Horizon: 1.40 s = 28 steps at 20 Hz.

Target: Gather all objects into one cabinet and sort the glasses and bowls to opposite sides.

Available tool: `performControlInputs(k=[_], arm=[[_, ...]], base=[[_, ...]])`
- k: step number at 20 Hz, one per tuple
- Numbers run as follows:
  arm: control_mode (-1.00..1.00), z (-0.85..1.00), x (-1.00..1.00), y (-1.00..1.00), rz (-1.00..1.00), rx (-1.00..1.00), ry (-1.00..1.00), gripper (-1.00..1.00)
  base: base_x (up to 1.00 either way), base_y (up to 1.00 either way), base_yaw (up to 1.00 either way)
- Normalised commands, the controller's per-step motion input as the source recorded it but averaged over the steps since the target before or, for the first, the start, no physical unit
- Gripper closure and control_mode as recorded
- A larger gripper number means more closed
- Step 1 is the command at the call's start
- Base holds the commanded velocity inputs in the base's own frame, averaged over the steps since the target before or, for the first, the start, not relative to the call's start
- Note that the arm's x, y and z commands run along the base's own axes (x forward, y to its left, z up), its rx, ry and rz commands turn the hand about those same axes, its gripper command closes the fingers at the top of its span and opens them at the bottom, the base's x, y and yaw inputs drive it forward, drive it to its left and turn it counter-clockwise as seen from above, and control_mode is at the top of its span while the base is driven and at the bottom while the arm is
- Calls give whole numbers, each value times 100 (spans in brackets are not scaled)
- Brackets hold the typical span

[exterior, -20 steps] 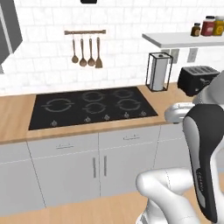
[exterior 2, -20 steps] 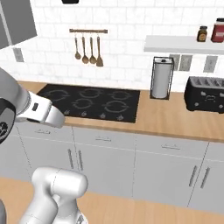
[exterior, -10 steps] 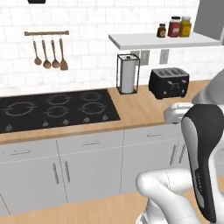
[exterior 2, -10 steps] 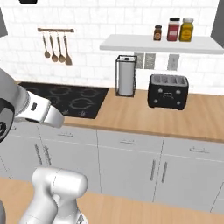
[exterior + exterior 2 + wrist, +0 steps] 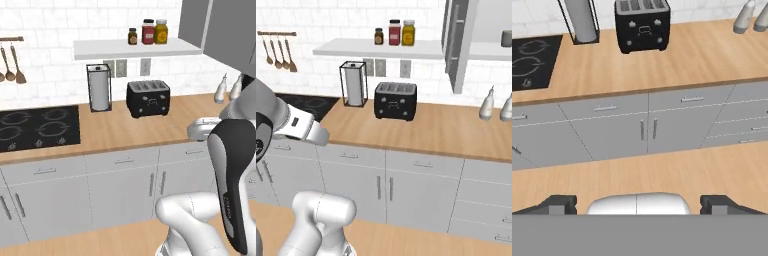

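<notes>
Hand view gives you the gripper (image 5: 640, 204) with its two dark fingertips (image 5: 559, 204) spread wide apart and nothing between them. Below and ahead of the gripper lies open wood-plank floor (image 5: 662, 170), bare up to the flat grey fronts of the base cabinets (image 5: 612, 132) with their slim bar pulls.

Beyond those fronts, the bench (image 5: 702, 55) shows a straight front edge running right across the view. Its top is smooth, pale wood grain. Ahead of the gripper and slightly left, a boxy black toaster (image 5: 643, 25) with rounded corners sits well back from that edge. Further left stand a paper towel roll in a thin wire holder (image 5: 582, 20) and the flat black cooktop (image 5: 532, 60). Far ahead to the right you have two white, tapered bottles (image 5: 746, 17) near the wall, with a broad stretch of bare bench between them and the toaster.

Right base view shows the task's things high above bench level. The cabinet's tall matte grey door (image 5: 455, 45) stands swung open, edge-on towards you, its long bar handle running down it. Just right of the door, the white cabinet shelf (image 5: 486, 51) carries one plain grey-beige mug (image 5: 507, 38) at the frame's right edge. Left of the door, an open white wall shelf (image 5: 376, 48) holds three jars (image 5: 394, 32).
</notes>
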Motion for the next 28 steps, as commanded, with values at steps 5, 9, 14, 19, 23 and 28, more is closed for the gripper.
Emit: performControlInputs(k=[5,9,14,19,23,28], arm=[[100,0,0,0,0,0,0,-100],[100,0,0,0,0,0,0,-100],[100,0,0,0,0,0,0,-100],[100,0,0,0,0,0,0,-100],[100,0,0,0,0,0,0,-100],[100,0,0,0,0,0,0,-100]], base=[[0,-90,0],[-2,-57,0],[0,-76,0],[10,-98,0],[13,-83,0],[57,-14,0]])
